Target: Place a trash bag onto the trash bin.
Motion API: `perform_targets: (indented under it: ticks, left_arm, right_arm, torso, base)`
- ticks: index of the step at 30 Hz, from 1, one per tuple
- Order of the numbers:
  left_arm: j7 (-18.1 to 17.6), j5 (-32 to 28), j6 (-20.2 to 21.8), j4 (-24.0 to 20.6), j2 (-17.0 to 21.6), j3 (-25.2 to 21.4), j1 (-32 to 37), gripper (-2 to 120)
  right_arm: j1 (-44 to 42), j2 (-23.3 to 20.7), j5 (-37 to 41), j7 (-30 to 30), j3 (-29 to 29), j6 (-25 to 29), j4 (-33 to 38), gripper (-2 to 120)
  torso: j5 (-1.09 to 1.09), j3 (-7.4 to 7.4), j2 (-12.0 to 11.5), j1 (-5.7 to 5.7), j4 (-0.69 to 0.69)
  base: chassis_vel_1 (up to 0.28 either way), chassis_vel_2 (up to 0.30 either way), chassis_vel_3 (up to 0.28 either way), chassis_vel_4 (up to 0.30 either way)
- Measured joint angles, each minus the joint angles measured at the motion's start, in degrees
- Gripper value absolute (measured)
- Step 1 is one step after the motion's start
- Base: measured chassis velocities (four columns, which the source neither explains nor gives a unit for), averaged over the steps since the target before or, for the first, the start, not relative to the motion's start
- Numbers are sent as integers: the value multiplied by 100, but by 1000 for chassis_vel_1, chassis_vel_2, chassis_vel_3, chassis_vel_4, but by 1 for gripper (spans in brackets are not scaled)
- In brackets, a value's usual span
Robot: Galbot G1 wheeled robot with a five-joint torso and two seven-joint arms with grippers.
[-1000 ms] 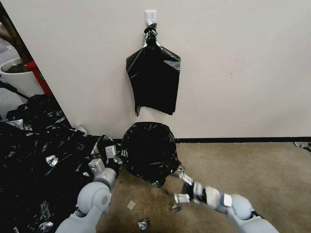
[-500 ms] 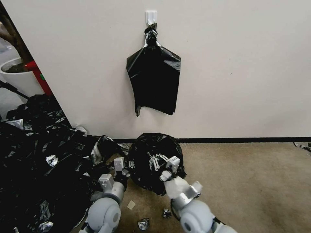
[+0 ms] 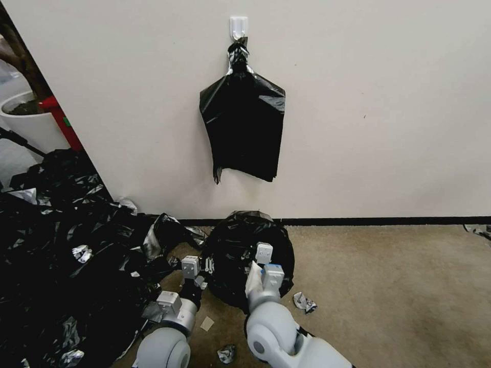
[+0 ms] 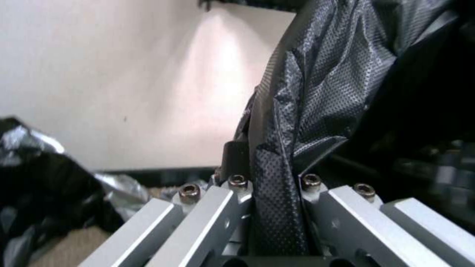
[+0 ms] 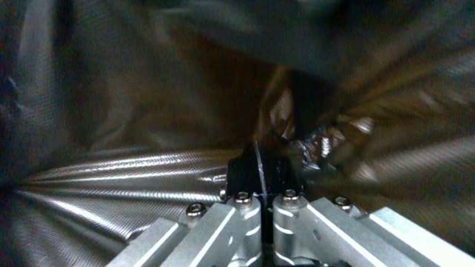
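The trash bag is glossy black with its mouth open, on the carpet against the wall, draped over the trash bin, which is hidden beneath it. My left gripper sits at the bag's left edge. In the left wrist view, the left gripper is shut on a fold of the trash bag. My right gripper reaches inside the open bag. The right wrist view has the right gripper shut with thin film between its pads and creased trash bag all around.
A flat black bundle hangs from a wall hook above. A big heap of black plastic covers the floor at left, behind it a white planter. Foil-like scraps lie nearby. Open carpet stretches right.
My right arm swung in from the right into the bag, and its fingers went from spread to shut. The left gripper drew back. The bag sank and shifted slightly right.
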Motion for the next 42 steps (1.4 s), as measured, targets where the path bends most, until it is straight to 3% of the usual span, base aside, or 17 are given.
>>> perform_targets:
  ticks: [2,11,14,16,20,23,29,38,42]
  left_arm:
    - [124,190,-161,41,-46,16,26,3]
    - [134,221,-176,-65,-76,58,63,3]
    - [134,218,-158,-101,-55,54,76,3]
    - [120,183,-81,-155,-26,50,97,3]
    - [94,154,8,-191,-20,60,103,3]
    - [78,144,64,-193,-20,86,90,3]
    - [68,115,119,-218,-28,149,64,3]
    - [70,105,148,-356,-48,182,126,3]
    - [72,11,223,-428,-44,175,171,3]
  right_arm:
    - [258,162,230,256,-113,-382,-279,0]
    - [594,309,248,390,-83,-780,-912,0]
    - [620,269,68,381,-37,-793,-1003,0]
    - [613,164,-575,191,56,-722,-1100,0]
    - [522,62,-1009,-91,112,-632,-1035,0]
    - [406,14,-831,-283,77,-525,-786,0]
    - [266,16,474,-441,-141,-453,-363,0]
    - [403,-6,504,-245,-117,-912,-722,0]
    - [448,-86,-21,-204,-66,-1054,-863,0]
  torso:
    - [0,0,0,0,0]
    - [1,0,0,0,0]
    - [1,0,0,0,0]
    - [1,0,0,0,0]
    - [1,0,0,0,-1]
    - [1,0,0,0,-1]
    - [1,0,0,0,0]
    - [1,0,0,0,0]
    - [1,0,0,0,0]
  base:
    - [0,0,0,0]
    - [0,0,0,0]
    - [0,0,0,0]
    - [0,0,0,0]
    - [0,0,0,0]
    - [0,0,0,0]
    - [0,0,0,0]
    - [0,0,0,0]
    - [0,0,0,0]
